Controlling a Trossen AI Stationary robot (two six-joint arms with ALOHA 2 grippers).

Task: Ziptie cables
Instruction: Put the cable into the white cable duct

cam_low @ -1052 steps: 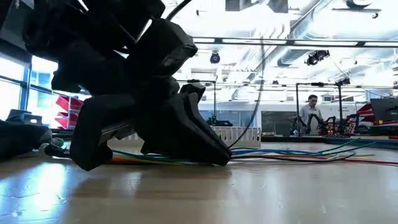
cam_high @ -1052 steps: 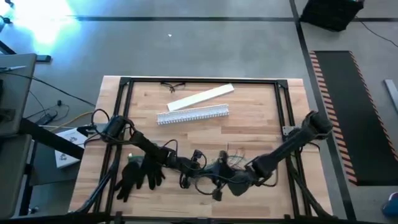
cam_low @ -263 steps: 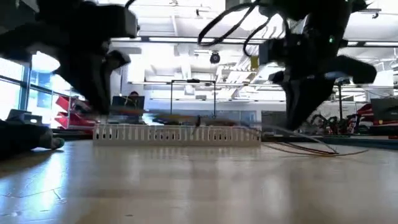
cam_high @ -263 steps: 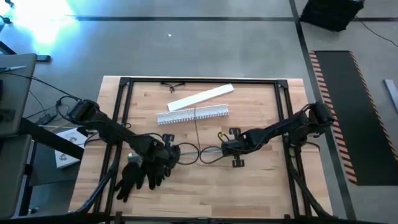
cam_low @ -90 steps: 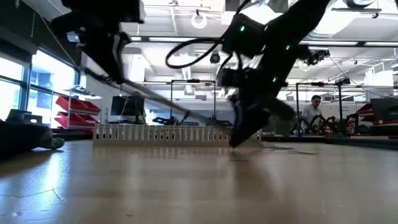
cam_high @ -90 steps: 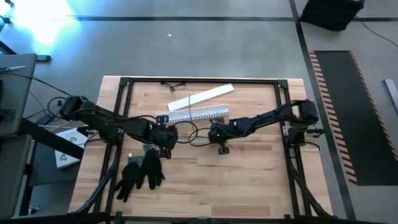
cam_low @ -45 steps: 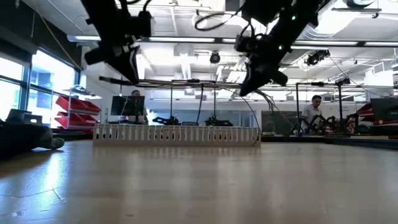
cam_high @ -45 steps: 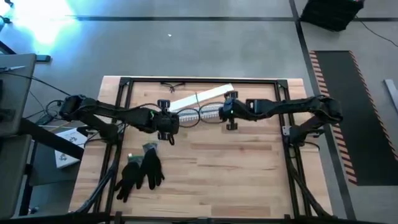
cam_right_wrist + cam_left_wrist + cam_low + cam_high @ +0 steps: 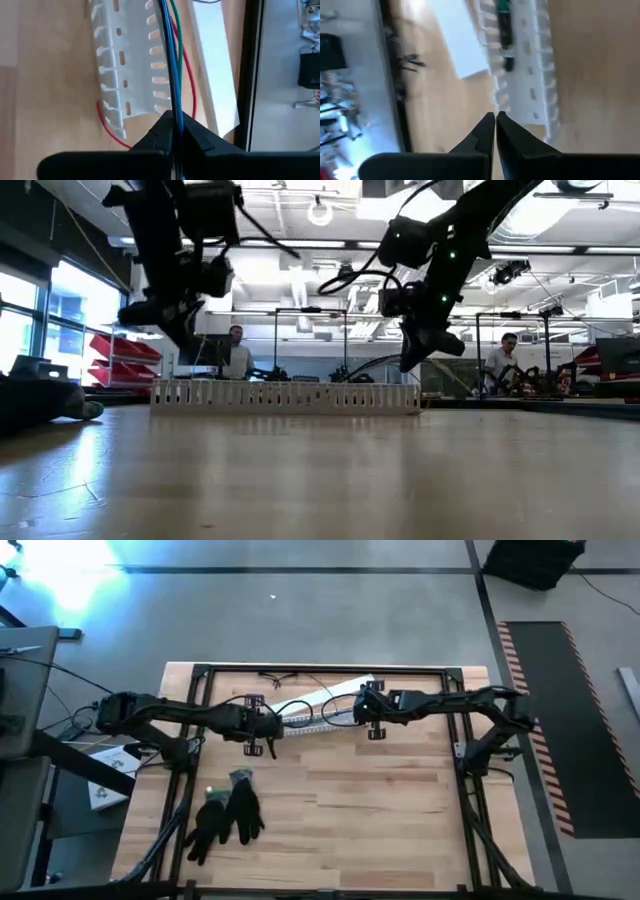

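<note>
The cables (image 9: 172, 60), thin blue, green, red and dark wires, run from my right gripper (image 9: 175, 122) over the white slotted channel (image 9: 125, 65), looping slack above it (image 9: 320, 712). My right gripper (image 9: 356, 712) hangs over the channel's right part, shut on them. Over the channel's left end (image 9: 540, 120) my left gripper (image 9: 495, 116) is shut. No wire shows between its fingers, though a dark wire piece (image 9: 504, 20) lies in the channel ahead. Both grippers hover above the channel (image 9: 285, 395) in the low view. My right gripper pinches several wires of the cables (image 9: 174, 107) together between its two fingers, the wires running straight out ahead along the fingers. The bundle is lifted, sloping down onto the channel, with a red wire (image 9: 112, 127) curling off beside it. Whether my left gripper touches the cables, I cannot tell.
The channel's flat white lid (image 9: 335, 692) lies just beyond it toward the far edge. A pair of black gloves (image 9: 225, 818) lies near the left front. A black frame (image 9: 330, 668) borders the table. Two persons (image 9: 235, 350) (image 9: 503, 360) are in the room behind.
Both grippers have risen from the table's middle and gone toward the far edge, arriving over the channel. The cables went along. A moment ago they hung stretched between the two grippers; now they sag in loops over the channel, and both grippers have come down a little.
</note>
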